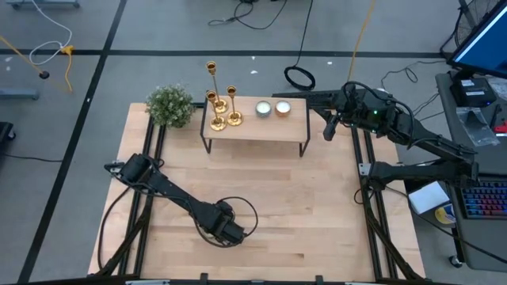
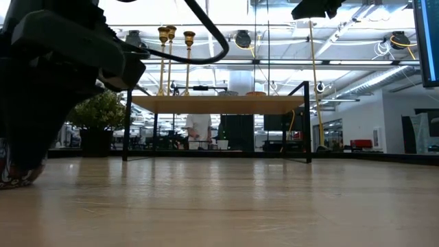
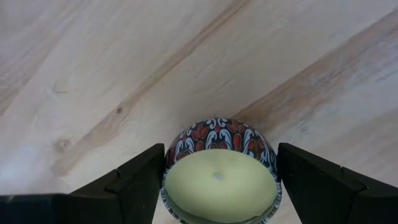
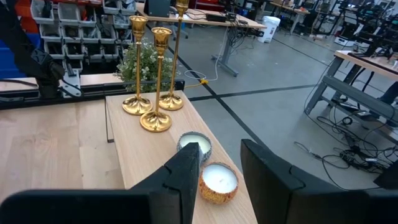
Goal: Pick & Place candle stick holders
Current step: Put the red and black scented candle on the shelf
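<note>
Three gold candle stick holders (image 1: 222, 107) (image 4: 155, 81) stand on their round bases at the left end of a small raised wooden table (image 1: 253, 131) at the far side. My left gripper (image 1: 230, 233) (image 3: 221, 186) points down near the table's near edge. It is shut on a round candle tin (image 3: 221, 140) with a red, blue and white pattern and pale wax. My right gripper (image 1: 297, 98) (image 4: 219, 146) hangs high at the raised table's right end. It is open, with nothing between its fingers. My left gripper pinches the candle tin across its width, one finger (image 3: 140, 180) on each side of the round wall (image 3: 171, 155). The fingers come from above, pointing down. The tin stays upright with its wax face up. Whether its bottom (image 2: 17, 180) rests on the tabletop, I cannot tell.
Two candles in tins (image 1: 263, 109) (image 1: 283, 108) stand on the raised table to the right of the holders. A green bushy plant (image 1: 170, 105) stands at the tabletop's far left corner. Bare wood (image 1: 317, 206) lies between the raised table and the near edge.
</note>
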You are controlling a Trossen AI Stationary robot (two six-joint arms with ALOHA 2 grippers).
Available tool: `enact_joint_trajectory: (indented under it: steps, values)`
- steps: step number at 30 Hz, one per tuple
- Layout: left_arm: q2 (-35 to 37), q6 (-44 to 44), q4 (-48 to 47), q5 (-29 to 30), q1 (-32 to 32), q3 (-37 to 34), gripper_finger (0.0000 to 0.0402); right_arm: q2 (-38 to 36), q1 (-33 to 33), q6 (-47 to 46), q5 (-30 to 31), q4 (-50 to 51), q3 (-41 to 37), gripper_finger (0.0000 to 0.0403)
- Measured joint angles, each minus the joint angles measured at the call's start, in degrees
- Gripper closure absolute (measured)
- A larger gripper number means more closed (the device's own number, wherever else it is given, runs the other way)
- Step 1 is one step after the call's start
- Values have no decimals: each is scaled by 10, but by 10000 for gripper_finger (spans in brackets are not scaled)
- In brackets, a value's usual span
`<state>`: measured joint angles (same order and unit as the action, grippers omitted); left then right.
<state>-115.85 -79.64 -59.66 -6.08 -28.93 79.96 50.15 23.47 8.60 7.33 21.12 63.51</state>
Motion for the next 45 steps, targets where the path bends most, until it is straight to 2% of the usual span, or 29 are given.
enact_joint_trajectory:
  steps: [14, 27, 45]
  values:
    - [0, 29, 2, 0, 0, -1, 106, 0, 0, 0, 1, 0, 0, 289]
    - [0, 17, -4, 11, 15, -2, 106, 0, 0, 0, 1, -1, 0, 289]
    - [-2, 93, -3, 46, 59, 11, 107, 0, 0, 0, 1, -1, 0, 289]
